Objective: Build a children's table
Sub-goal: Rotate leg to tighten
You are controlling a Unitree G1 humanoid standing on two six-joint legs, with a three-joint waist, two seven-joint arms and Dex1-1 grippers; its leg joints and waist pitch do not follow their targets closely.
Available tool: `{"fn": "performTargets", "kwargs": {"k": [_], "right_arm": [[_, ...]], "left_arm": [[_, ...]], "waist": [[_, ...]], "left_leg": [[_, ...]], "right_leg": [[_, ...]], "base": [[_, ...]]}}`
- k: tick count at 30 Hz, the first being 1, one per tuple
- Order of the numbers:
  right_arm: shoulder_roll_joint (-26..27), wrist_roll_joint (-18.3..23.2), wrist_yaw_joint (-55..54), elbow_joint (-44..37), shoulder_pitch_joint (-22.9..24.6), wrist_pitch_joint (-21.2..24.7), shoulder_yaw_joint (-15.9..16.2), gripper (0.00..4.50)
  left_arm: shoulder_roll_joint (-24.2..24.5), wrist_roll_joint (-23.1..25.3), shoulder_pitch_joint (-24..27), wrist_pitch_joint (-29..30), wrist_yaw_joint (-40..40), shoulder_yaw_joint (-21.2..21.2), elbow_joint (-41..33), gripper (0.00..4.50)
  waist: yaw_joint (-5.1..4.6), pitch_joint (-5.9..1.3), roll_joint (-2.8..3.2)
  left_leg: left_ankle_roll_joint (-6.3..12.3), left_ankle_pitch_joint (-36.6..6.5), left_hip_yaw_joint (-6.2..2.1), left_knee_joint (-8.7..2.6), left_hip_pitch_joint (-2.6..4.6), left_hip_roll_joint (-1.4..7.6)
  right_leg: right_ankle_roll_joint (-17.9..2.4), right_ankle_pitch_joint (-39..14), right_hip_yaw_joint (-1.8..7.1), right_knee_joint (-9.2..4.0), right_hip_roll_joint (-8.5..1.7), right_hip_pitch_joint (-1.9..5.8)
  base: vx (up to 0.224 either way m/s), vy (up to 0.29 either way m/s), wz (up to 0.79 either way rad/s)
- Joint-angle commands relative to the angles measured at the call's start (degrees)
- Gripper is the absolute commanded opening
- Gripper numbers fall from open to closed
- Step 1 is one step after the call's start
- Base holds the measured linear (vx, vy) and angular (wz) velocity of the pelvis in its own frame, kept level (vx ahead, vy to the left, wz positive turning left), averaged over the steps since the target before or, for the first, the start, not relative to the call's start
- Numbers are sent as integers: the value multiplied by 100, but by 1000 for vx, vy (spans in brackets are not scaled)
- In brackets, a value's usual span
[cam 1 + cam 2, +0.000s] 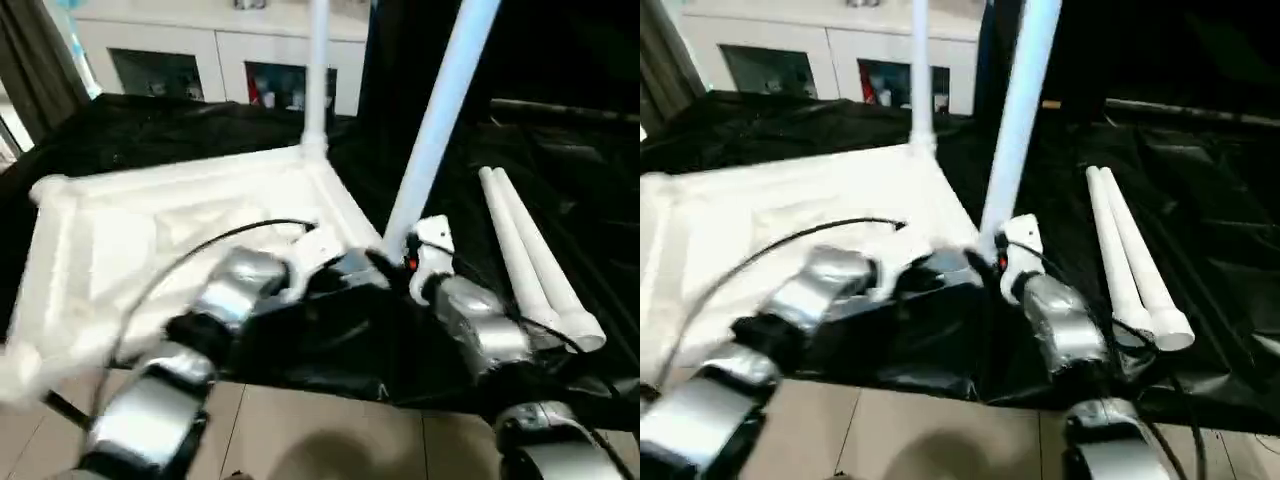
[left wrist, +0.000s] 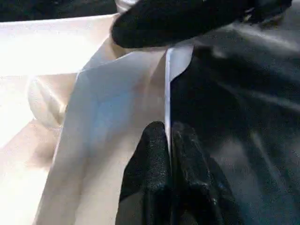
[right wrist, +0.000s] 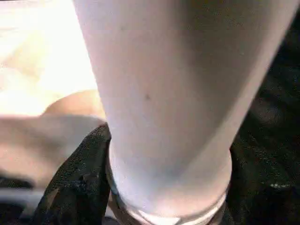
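The tabletop [image 1: 170, 230] lies underside up on a counter covered with black sheeting [image 1: 560, 160]. Its raised rim and round corner sockets face upward.

One leg [image 1: 317, 70] stands upright in the far corner socket of the tabletop. A second leg [image 1: 440, 110] rises tilted from the near corner on the robot's right, leaning away to the right at its top. Two further legs [image 1: 535, 255] lie side by side, touching each other, on the black sheeting to the right of the tabletop and apart from it.

The right gripper [image 3: 164, 187] is at the base of the tilted leg. In the right wrist view its black fingers [image 3: 79, 183] sit on either side of the leg's lower end, closed around the tube.

The left gripper [image 2: 168, 140] is at the same near corner, just beside the right gripper. In the left wrist view its two fingers [image 2: 147, 164] are pressed together on the thin edge of the tabletop's rim, pinching it.

A white cabinet [image 1: 200, 50] with glass doors stands behind the counter. Pale floor [image 1: 330, 430] shows below the counter's near edge.
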Motion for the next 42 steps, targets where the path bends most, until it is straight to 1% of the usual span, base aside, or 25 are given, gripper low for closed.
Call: {"fn": "performTargets", "kwargs": {"k": [1, 4, 5, 7, 9, 10, 13, 14, 16, 17, 18, 19, 20, 21, 23, 26, 27, 28, 30, 33, 36, 38, 39, 40, 42], "right_arm": [[206, -137, -521, 481, 53, -8, 4, 275], [488, -146, -691, 801, -179, -217, 43, 275], [520, -114, -632, 849, -219, -268, 38, 275], [552, -59, -540, 884, -254, -337, 2, 275], [597, 50, -371, 904, -301, -459, -117, 331], [599, 59, -356, 904, -305, -469, -128, 344], [493, 151, 62, 769, -348, -625, -134, 366], [389, 185, 334, 616, -328, -521, -78, 366], [102, 240, 998, 230, -242, -291, 91, 385], [-116, 265, 1406, -53, -146, -168, 217, 385], [-250, 277, 1644, -218, -85, -109, 293, 385], [-507, 301, 2085, -507, 43, 0, 405, 385], [-565, 307, 2184, -572, 73, 24, 428, 385], [-751, 292, 2460, -739, 161, 50, 497, 385], [-947, 265, 2693, -872, 239, 48, 558, 385], [-1370, 210, 3288, -1150, 402, 30, 711, 385], [-1452, 217, 3446, -1223, 437, 67, 757, 385], [-1498, 205, 3542, -1256, 455, 75, 802, 385], [-1571, 198, 3693, -1354, 496, 151, 881, 385], [-1597, 258, 3882, -1540, 550, 303, 994, 385], [-1590, 279, 3986, -1597, 568, 358, 1060, 385], [-1582, 282, 4020, -1584, 569, 381, 1087, 385], [-1582, 279, 4030, -1577, 569, 379, 1092, 358], [-1582, 271, 4032, -1570, 569, 369, 1095, 358], [-1575, 284, 4052, -1580, 577, 394, 1088, 348]], "left_arm": [[-95, 117, -81, 188, 606, 66, 238, 0], [-233, 171, -172, 112, 697, 29, 305, 0], [-226, 165, -168, 63, 641, 24, 299, 0], [-208, 164, -164, 5, 584, 18, 307, 0], [-167, 186, -170, -89, 565, 8, 376, 0], [-162, 188, -171, -96, 567, 8, 384, 0], [-28, 204, -154, -273, 508, -1, 441, 0], [41, 188, -129, -344, 389, -1, 415, 0], [201, 171, -76, -534, 117, -21, 345, 0], [296, 145, -39, -649, -80, -35, 285, 0], [351, 128, -17, -715, -196, -42, 250, 0], [454, 94, 22, -854, -420, -61, 182, 0], [477, 86, 31, -885, -473, -65, 166, 0], [555, 33, 77, -949, -722, -86, 86, 0], [661, -21, 145, -976, -1052, -135, -41, 0], [923, -205, 321, -1118, -1860, -243, -419, 0], [968, -275, 360, -1119, -2049, -248, -518, 0], [997, -319, 386, -1066, -2162, -255, -603, 0], [1039, -380, 424, -1026, -2338, -262, -717, 0], [1059, -453, 463, -1007, -2495, -225, -821, 0], [1076, -465, 492, -965, -2522, -223, -885, 0], [1100, -475, 531, -923, -2543, -216, -957, 0], [1107, -474, 542, -913, -2551, -215, -977, 0], [1110, -475, 548, -903, -2557, -212, -987, 0], [1118, -467, 565, -877, -2560, -200, -1022, 0]], "waist": [[-23, -295, -10], [-29, -300, -11], [-22, -306, 33], [-37, -309, 11], [-41, -311, 7], [-37, -313, -15], [-30, -316, -14], [-32, -317, -15], [-23, -328, -30], [-4, -326, -40], [15, -339, -37], [-2, -356, -21], [15, -367, -18], [13, -397, -25], [17, -405, -3], [17, -421, 7], [41, -425, 11], [42, -418, 11], [56, -404, 5], [91, -382, 8], [113, -368, -1], [113, -366, -3], [109, -374, -6], [109, -374, -6], [111, -389, -8]], "left_leg": [[-97, -1695, -76, -410, 95, 163], [-54, -1653, -88, -421, 55, 157], [-38, -1649, -90, -421, 59, 161], [-17, -1635, -89, -427, 38, 162], [21, -1645, -82, -423, 46, 161], [41, -1639, -78, -418, 41, 156], [106, -1555, -83, -422, 15, 159], [109, -1513, -82, -422, 10, 159], [208, -1341, -66, -398, -7, 153], [246, -1245, -72, -393, -16, 143], [329, -1123, -60, -372, -18, 154], [357, -981, -69, -366, -40, 159], [385, -884, -72, -359, -40, 161], [438, -661, -63, -324, -37, 168], [524, -457, -62, -300, -53, 168], [624, -431, -51, -277, -36, 173], [686, -330, -42, -256, -53, 173], [710, -323, -35, -258, -47, 180], [705, -466, -23, -260, -44, 182], [560, -700, -27, -291, -12, 206], [395, -903, -31, -313, -4, 211], [339, -895, -38, -319, -13, 212], [312, -864, -41, -317, -11, 209], [312, -864, -41, -317, -11, 209], [355, -698, -37, -298, -21, 195]], "right_leg": [[-917, -2086, 313, -585, -389, 123], [-895, -1986, 302, -578, -382, 154], [-918, -1860, 306, -565, -380, 150], [-951, -1695, 303, -549, -369, 171], [-961, -1664, 306, -549, -370, 166], [-956, -1664, 307, -554, -373, 168], [-944, -1676, 303, -545, -377, 188], [-949, -1643, 303, -543, -376, 191], [-989, -1397, 302, -518, -359, 203], [-967, -1325, 290, -524, -346, 244], [-974, -1084, 303, -495, -348, 229], [-1050, -846, 301, -449, -362, 245], [-1070, -715, 292, -445, -356, 256], [-1202, -269, 296, -378, -348, 256], [-1387, 279, 287, -312, -331, 265], [-1591, 600, 276, -267, -331, 259], [-1627, 791, 280, -242, -324, 276], [-1645, 829, 281, -247, -320, 262], [-1665, 637, 277, -258, -332, 248], [-1579, 137, 284, -306, -338, 232], [-1476, -285, 292, -344, -358, 222], [-1438, -350, 296, -341, -359, 223], [-1417, -316, 297, -334, -356, 224], [-1417, -316, 297, -334, -356, 224], [-1440, -45, 298, -302, -346, 232]], "base": [[0, 0, 0], [0, 0, 0], [0, 0, 0], [0, 0, 0], [0, 0, 0], [0, 0, 0], [0, 0, 0], [0, 0, 0], [0, 0, 0], [0, 0, 0], [0, 0, 0], [0, 0, 0], [0, 0, 0], [0, 0, 0], [0, 0, 0], [0, 0, 0], [0, 0, 0], [0, 0, 0], [0, 0, 0], [0, 0, 0], [0, 0, 0], [0, 0, 0], [0, 0, 0], [0, 0, 0], [0, 0, 0]]}}
